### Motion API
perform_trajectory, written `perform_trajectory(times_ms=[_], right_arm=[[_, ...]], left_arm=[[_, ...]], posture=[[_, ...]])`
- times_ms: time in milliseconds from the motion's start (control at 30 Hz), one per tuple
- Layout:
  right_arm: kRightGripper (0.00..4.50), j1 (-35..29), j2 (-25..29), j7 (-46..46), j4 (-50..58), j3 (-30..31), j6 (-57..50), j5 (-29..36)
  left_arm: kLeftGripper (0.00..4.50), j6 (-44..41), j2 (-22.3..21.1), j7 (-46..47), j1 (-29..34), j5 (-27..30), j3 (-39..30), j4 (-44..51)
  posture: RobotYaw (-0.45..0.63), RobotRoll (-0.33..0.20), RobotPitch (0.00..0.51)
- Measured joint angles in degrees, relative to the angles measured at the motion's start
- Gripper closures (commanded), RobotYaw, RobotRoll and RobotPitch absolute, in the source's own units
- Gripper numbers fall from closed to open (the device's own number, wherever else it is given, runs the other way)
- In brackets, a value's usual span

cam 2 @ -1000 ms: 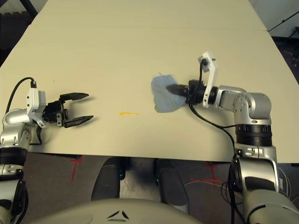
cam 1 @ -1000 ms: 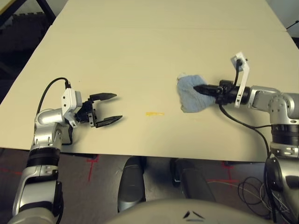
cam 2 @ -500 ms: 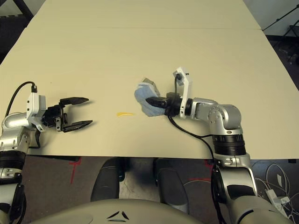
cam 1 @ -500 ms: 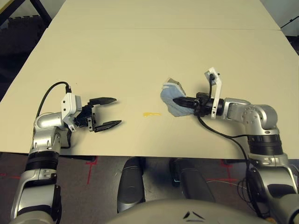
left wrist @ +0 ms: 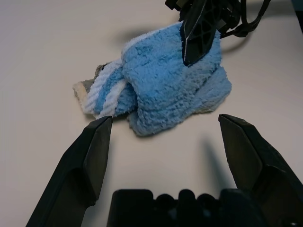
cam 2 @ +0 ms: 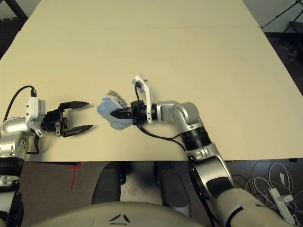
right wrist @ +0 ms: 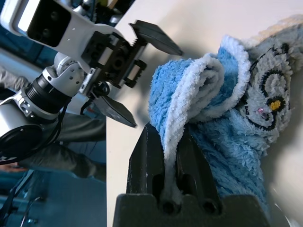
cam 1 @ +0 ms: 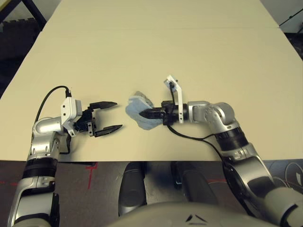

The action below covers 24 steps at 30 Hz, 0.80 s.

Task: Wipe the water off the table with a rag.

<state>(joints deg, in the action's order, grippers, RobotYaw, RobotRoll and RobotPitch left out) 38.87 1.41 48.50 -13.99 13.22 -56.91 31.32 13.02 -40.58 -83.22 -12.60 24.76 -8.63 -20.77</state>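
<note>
I'm mid-wipe: my right gripper (cam 1: 147,113) has its fingers clamped tight on a fold of the rag (cam 1: 138,115), which lies bunched on the desk (cam 1: 189,56) near its front edge, just beside my left gripper (cam 1: 108,116). I see no yellow spot, so I judge the rag covers it; next I should drag it through and check. The left fingers (left wrist: 90,156) stand wide open, holding nothing.

Two silver, segmented metal forearms with black joint rings carry white camera brackets, looping black cables and black two-fingered grippers, the left gripper (cam 1: 108,116) and right gripper (cam 1: 143,114).
</note>
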Motion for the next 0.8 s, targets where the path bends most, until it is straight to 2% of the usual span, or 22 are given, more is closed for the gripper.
perform_trajectory(times_ms=[200,333,500,600,700,800], right_arm=[[4.48,0.54,0.30,2.45,-0.92,2.14,2.23,-1.28],[4.48,-0.10,4.32,4.79,0.11,2.04,3.45,-1.00],[4.48,-0.55,13.55,7.95,0.55,-1.00,4.34,0.18],[4.48,-2.52,22.50,10.00,1.12,-4.56,4.43,0.94],[4.48,-4.74,29.26,11.85,1.82,-7.34,4.16,1.35],[4.48,-6.64,33.29,13.16,2.33,-9.46,3.73,1.96]], left_arm=[[0.00,-0.09,-0.16,0.58,0.38,0.01,-0.28,0.23],[0.00,-0.09,-0.06,0.94,0.34,0.00,-0.25,0.73],[0.00,-0.04,0.32,1.00,-0.39,-0.01,-0.02,0.32],[0.00,0.13,0.83,0.90,-1.18,-0.08,0.40,-0.65],[0.00,0.43,1.24,0.81,-2.64,-0.13,0.74,-1.67],[0.00,0.97,1.34,0.40,-3.26,-0.17,0.83,-3.03]], posture=[[0.28,0.000,0.264],[0.27,0.000,0.262],[0.26,0.000,0.262],[0.23,0.000,0.260],[0.21,0.000,0.257],[0.19,0.000,0.254]])
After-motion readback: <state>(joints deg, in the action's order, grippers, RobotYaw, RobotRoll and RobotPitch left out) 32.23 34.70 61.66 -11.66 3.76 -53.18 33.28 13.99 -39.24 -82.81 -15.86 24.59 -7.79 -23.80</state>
